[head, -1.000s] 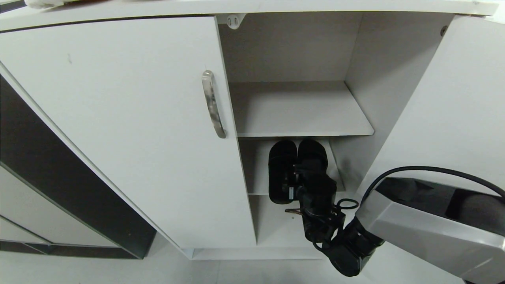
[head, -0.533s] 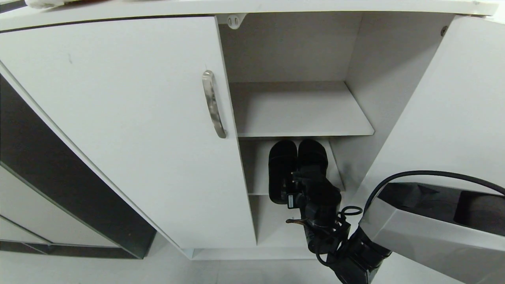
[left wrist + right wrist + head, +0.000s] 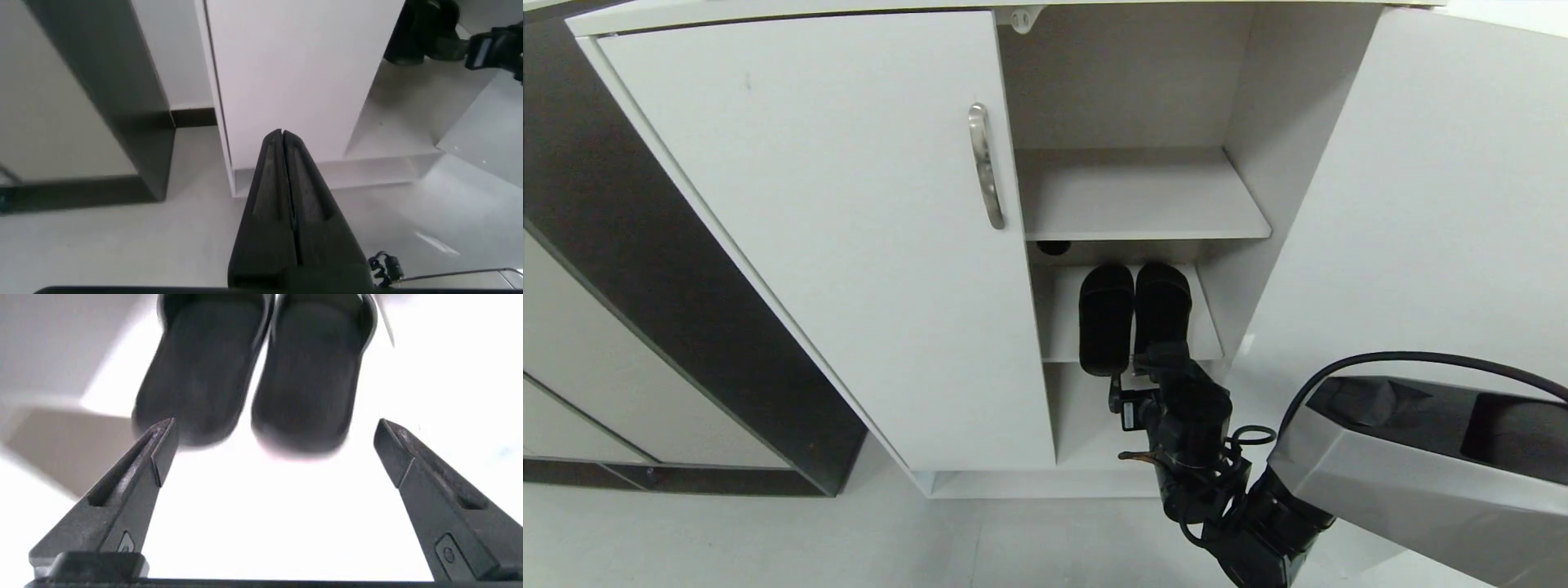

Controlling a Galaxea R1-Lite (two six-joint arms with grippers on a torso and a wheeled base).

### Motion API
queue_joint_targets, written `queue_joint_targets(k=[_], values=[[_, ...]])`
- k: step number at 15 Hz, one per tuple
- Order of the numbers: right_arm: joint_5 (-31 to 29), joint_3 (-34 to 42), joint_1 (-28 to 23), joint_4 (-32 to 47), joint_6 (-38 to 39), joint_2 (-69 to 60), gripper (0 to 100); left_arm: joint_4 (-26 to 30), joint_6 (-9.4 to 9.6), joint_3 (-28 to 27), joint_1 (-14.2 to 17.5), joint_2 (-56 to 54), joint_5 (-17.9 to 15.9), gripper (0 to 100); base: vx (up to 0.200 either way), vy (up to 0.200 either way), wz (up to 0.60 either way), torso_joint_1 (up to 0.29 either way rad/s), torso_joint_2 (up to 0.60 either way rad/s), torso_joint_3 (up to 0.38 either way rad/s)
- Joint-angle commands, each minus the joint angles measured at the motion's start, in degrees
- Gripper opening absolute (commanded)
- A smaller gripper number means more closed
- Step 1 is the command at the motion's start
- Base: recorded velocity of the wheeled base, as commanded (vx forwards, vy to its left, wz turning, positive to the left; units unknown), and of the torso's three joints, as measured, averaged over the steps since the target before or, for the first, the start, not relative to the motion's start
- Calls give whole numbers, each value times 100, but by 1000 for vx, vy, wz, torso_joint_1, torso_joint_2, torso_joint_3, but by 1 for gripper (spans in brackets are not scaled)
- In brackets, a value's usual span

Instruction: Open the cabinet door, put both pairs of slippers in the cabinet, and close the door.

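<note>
It looks like a home entryway, or a room set up as one: a white cabinet (image 3: 809,204) with a metal bar handle (image 3: 986,166) and plain shelves (image 3: 1143,196), black slippers (image 3: 1131,314) on one shelf, a pale tiled floor (image 3: 768,539), and a dark panel (image 3: 621,204) beside it.

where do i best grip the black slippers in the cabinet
By the heel ends, which overhang the middle shelf. The black slippers lie side by side, but the open right gripper could likely span only one, coming level from the front, under the upper shelf.
</note>
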Motion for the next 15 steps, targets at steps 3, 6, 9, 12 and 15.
queue_joint_targets(k=[3, 6, 9, 12, 15], values=[[2, -16, -83, 0, -3, 101, 100, 1, 1, 0, 0, 9, 1, 0, -67, 0, 0, 2, 1, 2], [2, -7, -92, -8, -3, 136, 100, 1, 10, 0, 0, 9, 1, 0, 0, 0, 0, 0, 0, 0], [2, -16, -110, 9, -3, 136, 100, 1, 10, 0, 0, 9, 1, 0, 0, 0, 0, 0, 0, 0], [2, -16, -127, 9, -3, 189, 100, 1, 10, 0, 0, 9, -8, 0, 0, 0, 0, 0, 0, 0], [2, -7, -127, 0, -3, 286, 100, 1, 10, 0, 0, 9, -8, 0, 0, 0, 0, 0, 0, 0]])
